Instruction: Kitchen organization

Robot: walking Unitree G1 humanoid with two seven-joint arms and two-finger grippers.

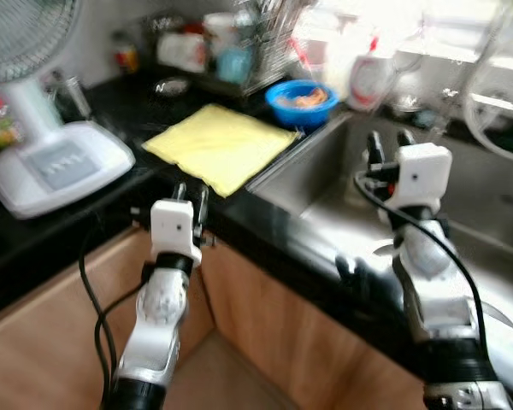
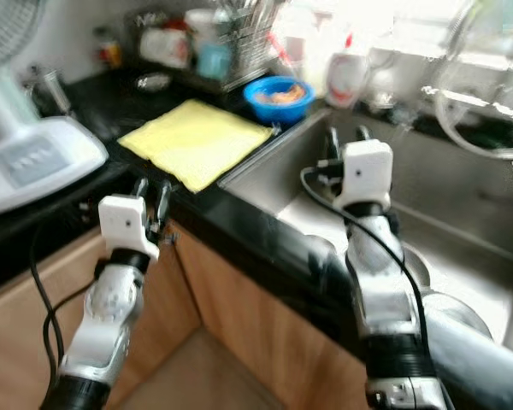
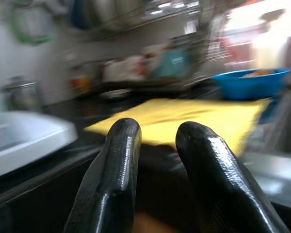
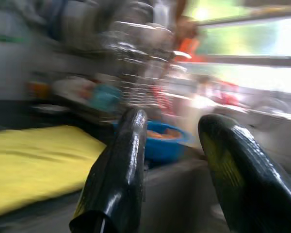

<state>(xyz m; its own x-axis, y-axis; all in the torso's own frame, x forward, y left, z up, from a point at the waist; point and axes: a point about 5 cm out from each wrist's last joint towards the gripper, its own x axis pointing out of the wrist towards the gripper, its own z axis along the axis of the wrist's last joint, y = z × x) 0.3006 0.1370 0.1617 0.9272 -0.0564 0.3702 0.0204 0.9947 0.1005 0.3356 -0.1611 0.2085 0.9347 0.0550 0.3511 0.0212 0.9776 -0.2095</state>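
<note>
Robot stands at a black counter [image 1: 34, 231] w/ a steel sink [image 1: 496, 213] on the right; frames blurred, so likely mid-turn.

Left gripper [image 1: 191, 201] hangs at the near counter edge, just short of the yellow cloth [image 1: 218, 145]; fingers a little apart w/ a narrow gap, nothing between them. Right gripper [image 1: 388, 143] hovers over the sink, fingers spread wide, empty.

Cloth lies flat on the counter, its right edge just beside the sink rim. Blue bowl [image 1: 302, 102] sits at the far corner of the sink, touching or nearly touching the cloth's far-right corner; something orange inside, too blurred to name.

Step in hand, by guess: turning the body, both arms held still. To do it well: let the body settle before any reach so views sharpen, and keep the left gripper clear of the counter edge. Keep the right arm off the sink wall.

Counts: 1 cloth, 1 blue bowl, 1 white fan [image 1: 56, 158] far left, 1 dish rack [image 1: 256, 43] at the back, 1 white spray bottle [image 1: 369, 77] beside the bowl. Small items in the rack too blurred to count.
</note>
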